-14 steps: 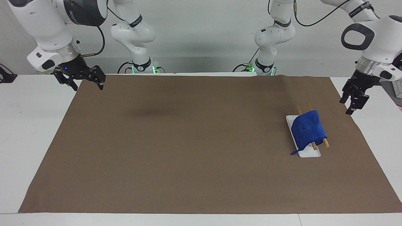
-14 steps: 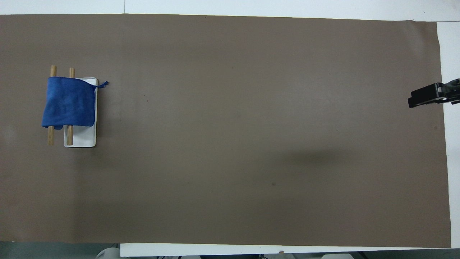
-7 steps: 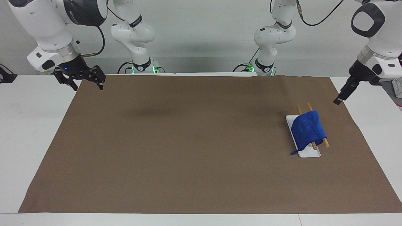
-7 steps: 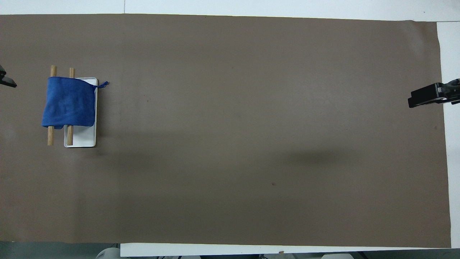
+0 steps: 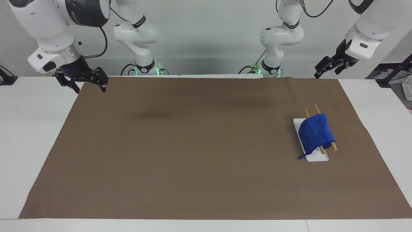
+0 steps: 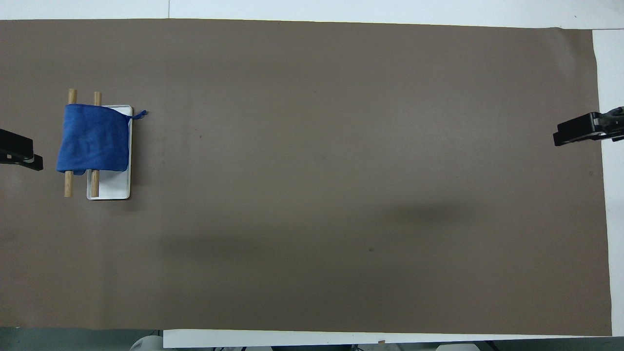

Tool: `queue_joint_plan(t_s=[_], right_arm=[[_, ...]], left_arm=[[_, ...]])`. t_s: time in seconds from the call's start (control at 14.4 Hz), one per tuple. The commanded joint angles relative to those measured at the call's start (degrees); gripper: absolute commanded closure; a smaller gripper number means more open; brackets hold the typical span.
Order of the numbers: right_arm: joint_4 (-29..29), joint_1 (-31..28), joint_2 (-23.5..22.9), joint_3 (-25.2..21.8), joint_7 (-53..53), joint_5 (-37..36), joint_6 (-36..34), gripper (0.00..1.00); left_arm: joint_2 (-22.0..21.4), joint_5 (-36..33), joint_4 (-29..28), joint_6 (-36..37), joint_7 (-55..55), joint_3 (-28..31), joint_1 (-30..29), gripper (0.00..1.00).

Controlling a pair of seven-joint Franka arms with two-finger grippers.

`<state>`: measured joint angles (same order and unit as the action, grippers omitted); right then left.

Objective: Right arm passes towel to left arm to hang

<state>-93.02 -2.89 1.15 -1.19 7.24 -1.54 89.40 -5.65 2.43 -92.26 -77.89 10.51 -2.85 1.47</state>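
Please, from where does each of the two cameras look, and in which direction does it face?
Facing view: high across the table, facing the robots; both arms and bases show, the right gripper and the left gripper raised over the brown mat.
Overhead view: high above the robots' end, looking forward and steeply down; only gripper parts show at the edges.
Shared: the blue towel draped over two wooden rods on a white tray, at the left arm's end.
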Motion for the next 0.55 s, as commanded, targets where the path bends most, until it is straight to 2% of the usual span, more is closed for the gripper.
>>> queue_joint_plan(t_s=[0.0, 0.14, 0.49], right_arm=[[-0.7, -0.2, 0.7, 0.2, -1.0, -0.1, -0.5, 0.00], [-0.7, -0.3, 0.7, 0.2, -0.9, -0.1, -0.5, 0.00], [-0.7, -0.3, 0.7, 0.2, -0.9, -0.1, -0.5, 0.00]], left_arm=[[1.8, -1.5, 1.4, 0.5, -3.7, 0.4, 1.1, 0.00], [3.3, -1.3, 4.7, 1.2, -5.5, 0.6, 1.1, 0.00], [2.7, -1.1, 3.9, 0.9, -7.5, 0.8, 1.1, 0.00]])
